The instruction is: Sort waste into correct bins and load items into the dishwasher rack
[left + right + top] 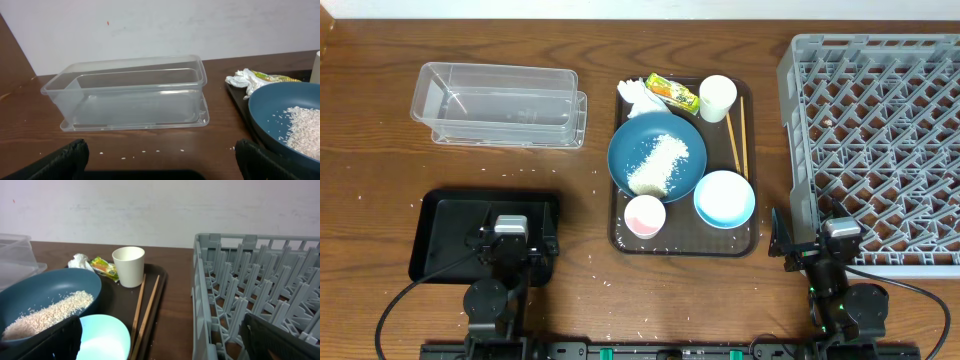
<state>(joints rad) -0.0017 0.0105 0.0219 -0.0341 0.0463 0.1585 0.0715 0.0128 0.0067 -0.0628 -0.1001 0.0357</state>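
Note:
A dark blue plate (657, 154) with white rice (658, 163) sits on a brown serving tray (751, 240). On the tray are also a light blue bowl (724, 198), a pink cup (644, 215), a white cup (717, 98), chopsticks (737, 130), a crumpled napkin (637, 94) and a yellow-green wrapper (673, 93). The clear tub (500, 104) stands at the back left, the black tray (440, 228) at the front left, the grey rack (880, 140) at the right. My left gripper (160, 162) is open over the black tray. My right gripper (162, 340) is open beside the rack's front left corner.
Loose rice grains (145, 151) lie scattered on the wooden table in front of the tub and round the brown tray. A pale wall stands behind the table.

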